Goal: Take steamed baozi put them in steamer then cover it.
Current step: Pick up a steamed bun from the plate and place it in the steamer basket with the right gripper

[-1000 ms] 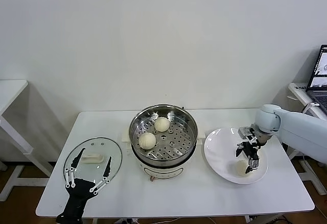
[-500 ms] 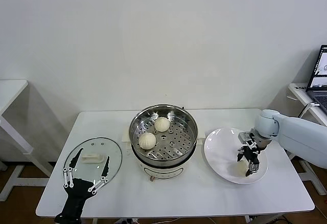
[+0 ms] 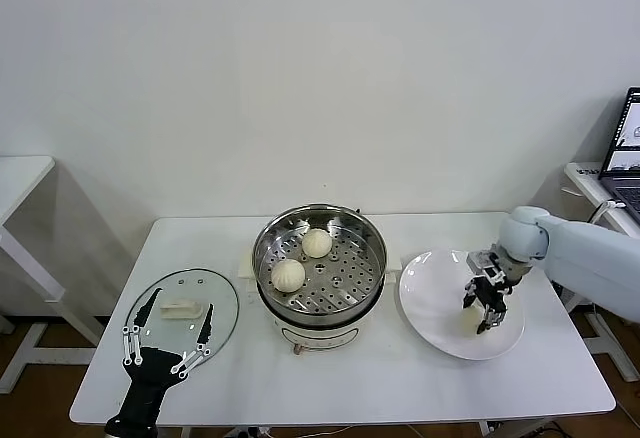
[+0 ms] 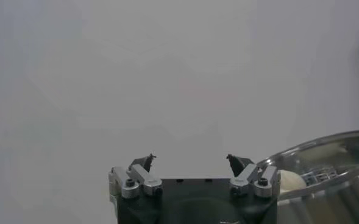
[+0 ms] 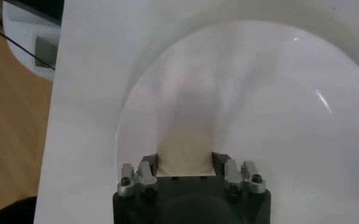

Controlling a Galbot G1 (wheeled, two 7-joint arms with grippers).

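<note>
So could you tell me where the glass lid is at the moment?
In the head view, the cover lies flat on the table's left part, beside the steamer, with the left gripper over it.

Plain white wall [image 3: 320,68], white table [image 3: 330,378], wooden floor [image 3: 30,403], laptop [image 3: 625,153] at right

buns: two are sitting in the pot [image 3: 319,258], at [image 3: 317,243] and [image 3: 288,275], one more is showing between the right gripper's fingers [image 5: 187,159] | pots: one | lids [image 3: 182,311]: one | plates [image 3: 432,298]: one
</note>
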